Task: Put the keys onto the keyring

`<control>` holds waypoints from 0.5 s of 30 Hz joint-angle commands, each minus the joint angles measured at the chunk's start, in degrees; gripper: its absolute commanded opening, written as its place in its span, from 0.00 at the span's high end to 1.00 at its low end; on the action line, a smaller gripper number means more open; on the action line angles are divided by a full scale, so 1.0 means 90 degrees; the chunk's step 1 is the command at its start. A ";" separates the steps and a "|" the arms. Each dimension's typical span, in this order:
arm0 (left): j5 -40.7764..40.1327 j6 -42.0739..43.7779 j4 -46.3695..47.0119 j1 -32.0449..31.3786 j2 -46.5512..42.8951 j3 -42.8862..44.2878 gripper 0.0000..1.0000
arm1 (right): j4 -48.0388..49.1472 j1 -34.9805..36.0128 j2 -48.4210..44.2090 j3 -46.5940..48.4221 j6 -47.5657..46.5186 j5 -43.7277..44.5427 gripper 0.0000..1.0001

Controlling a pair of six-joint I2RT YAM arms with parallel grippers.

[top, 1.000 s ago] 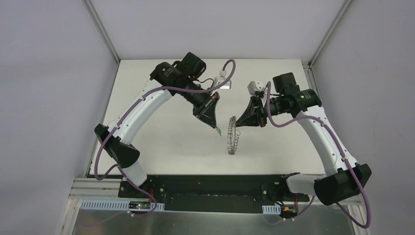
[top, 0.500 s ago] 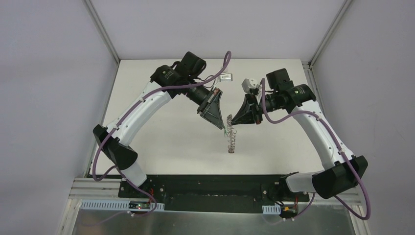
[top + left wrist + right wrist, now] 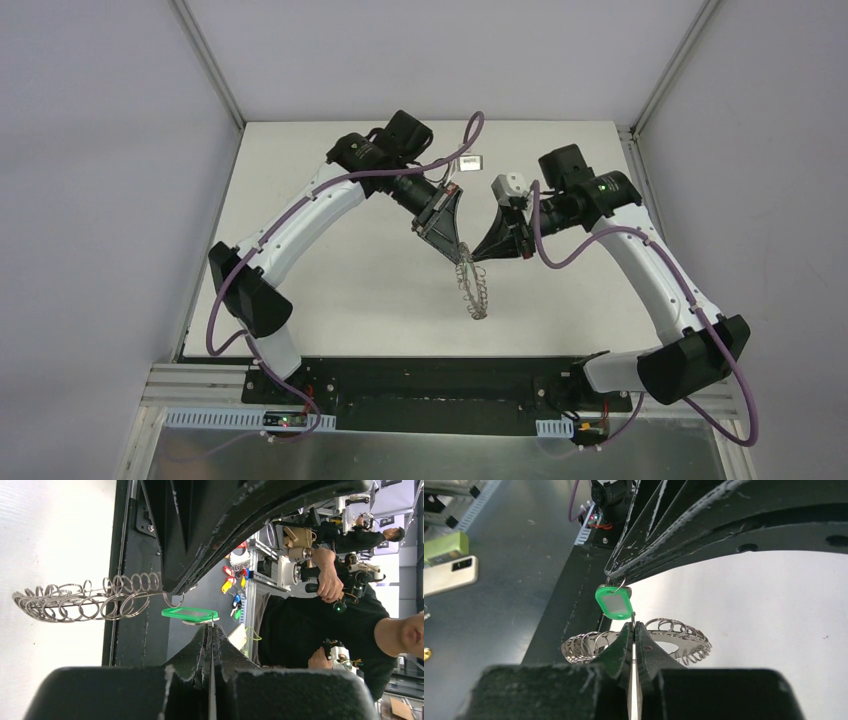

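Observation:
The keyring [image 3: 477, 295], a flat grey ring fringed with wire loops, hangs tilted above the white table. My right gripper [image 3: 476, 260] is shut on one of its upper loops. In the right wrist view the keyring [image 3: 684, 642] spreads behind my right gripper [image 3: 633, 626]. The key [image 3: 614, 602], with its bright green head, dangles from my left gripper [image 3: 616, 579] just above. My left gripper [image 3: 460, 256] is shut on the key's small wire end. In the left wrist view the key [image 3: 190, 613] lies flat at my left gripper [image 3: 212, 629], close beside a keyring [image 3: 75, 600] loop. The two gripper tips nearly touch.
A small silver part of the left arm shows over the back of the table [image 3: 330, 280]. The black base rail [image 3: 420, 380] runs along the near edge. Off the table, a phone [image 3: 449, 575] and a yellow-green box [image 3: 444, 547] show.
The left gripper has carried the key right and toward the ring. The right gripper has shifted left with the keyring, so the two tips now meet.

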 commanded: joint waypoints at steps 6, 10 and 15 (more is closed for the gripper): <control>0.0341 -0.0396 0.0340 0.0051 -0.0121 -0.0677 1.00 | -0.1152 0.0054 -0.0370 -0.0366 -0.3031 0.0169 1.00; 0.0359 -0.0580 0.0553 0.0041 -0.0094 -0.0985 1.00 | -0.1349 0.0052 -0.0444 -0.0538 -0.3694 0.0230 1.00; 0.0398 -0.0656 0.0565 -0.0005 0.0070 -0.0908 1.00 | -0.1540 0.0061 -0.0476 -0.0619 -0.4096 0.0228 1.00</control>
